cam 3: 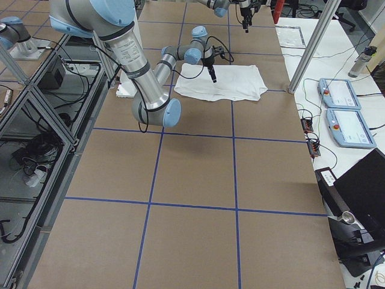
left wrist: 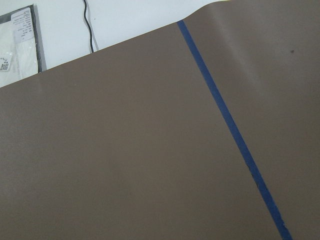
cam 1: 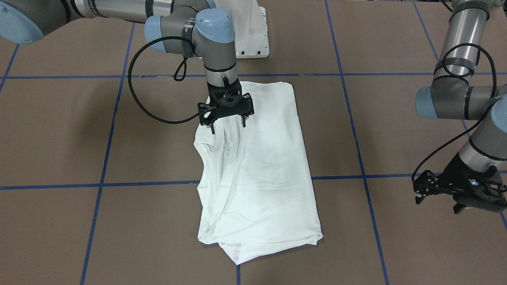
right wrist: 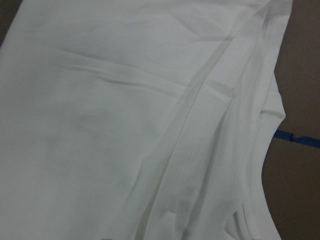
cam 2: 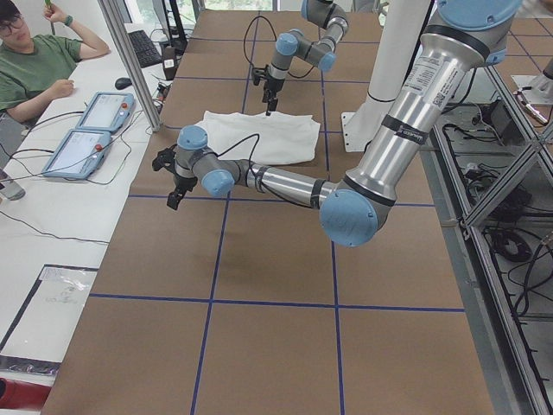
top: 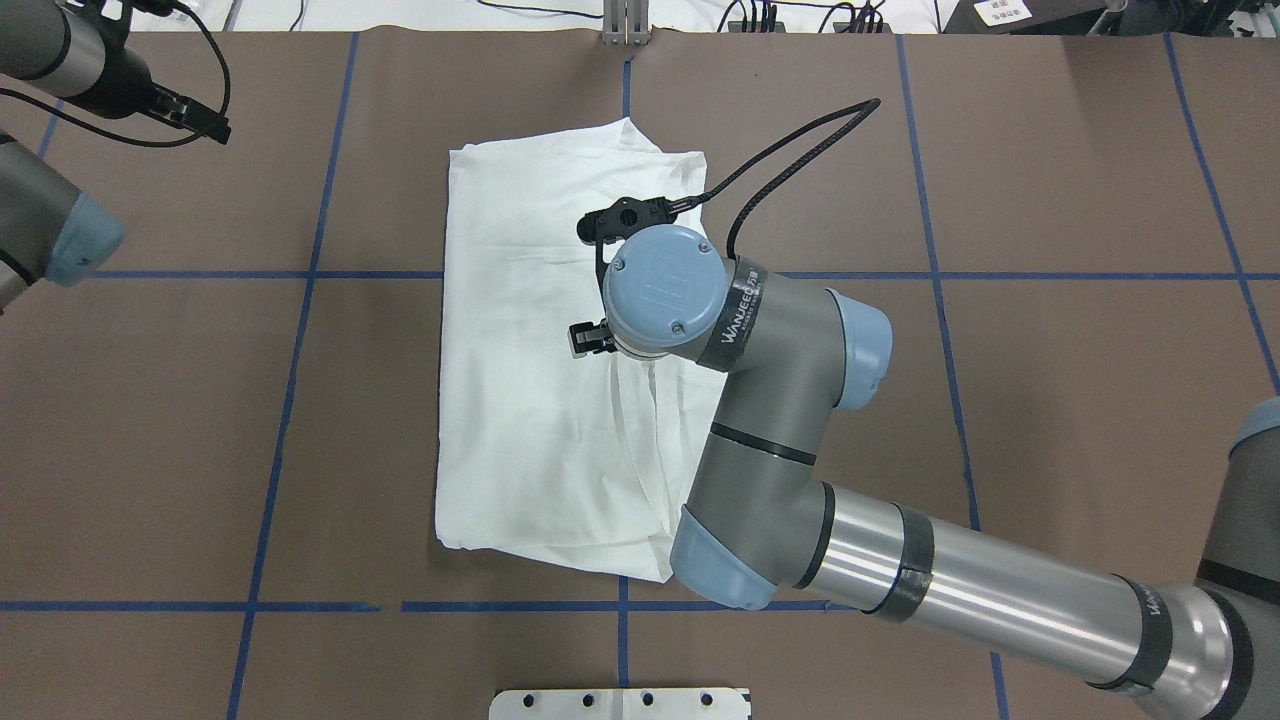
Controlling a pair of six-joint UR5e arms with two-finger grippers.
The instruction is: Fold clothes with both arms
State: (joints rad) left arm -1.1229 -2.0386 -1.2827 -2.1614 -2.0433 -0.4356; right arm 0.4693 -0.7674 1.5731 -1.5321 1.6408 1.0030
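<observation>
The clothes are one white shirt [cam 1: 269, 170], folded lengthwise into a long strip in the middle of the brown table [cam 1: 396, 245]. Gathered folds and a rounded edge run along its side [right wrist: 215, 150]. My right gripper [cam 1: 228, 126] points straight down over the shirt's pleated part near the robot-side end. It is open, with a finger on either side of a raised fold and nothing clamped. My left gripper [cam 1: 437, 204] hangs open and empty above bare table, well off to the shirt's side. Its wrist view shows mostly brown table and blue tape [left wrist: 235, 135].
Blue tape lines [top: 300, 300] divide the table into squares. The white pedestal base [cam 1: 253, 35] stands at the robot's edge. Beyond the far edge are a seated person [cam 2: 34, 69], two control tablets [cam 2: 86, 134] and a metal post [cam 2: 130, 60].
</observation>
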